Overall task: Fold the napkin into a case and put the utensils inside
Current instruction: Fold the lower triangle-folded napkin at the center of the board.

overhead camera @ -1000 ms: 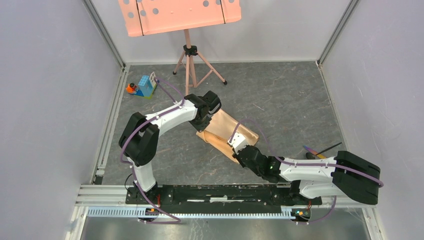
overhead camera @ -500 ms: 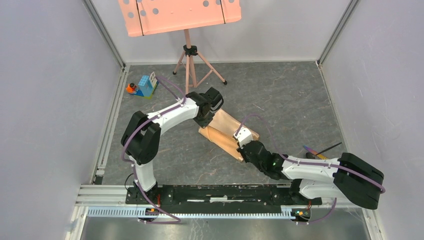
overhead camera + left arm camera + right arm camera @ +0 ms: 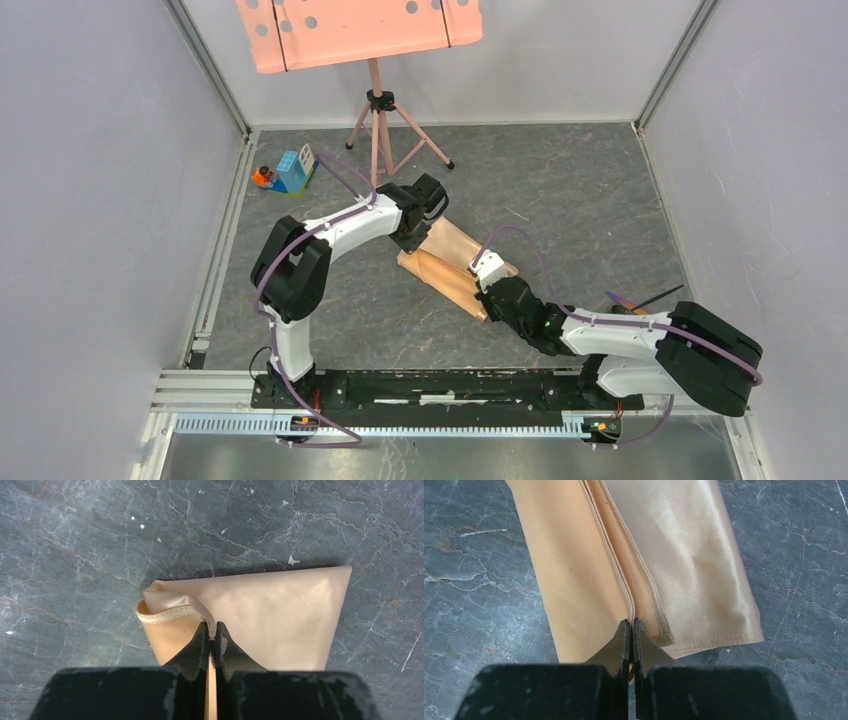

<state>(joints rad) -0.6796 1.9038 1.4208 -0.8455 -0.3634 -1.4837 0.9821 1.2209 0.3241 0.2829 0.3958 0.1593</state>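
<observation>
While left hand (image 3: 212, 630), right hand (image 3: 630, 626) pinch napkin (image 3: 280, 615) edges

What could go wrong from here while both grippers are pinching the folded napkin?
1. The left gripper holds only a thin hem of the shiny napkin; it may slip free and let the fold spring open.
2. The right gripper pinches stacked edges; an uneven pull could skew the layers.
3. The utensils lie close beside the right arm; a swing of that arm may knock them away.
</observation>
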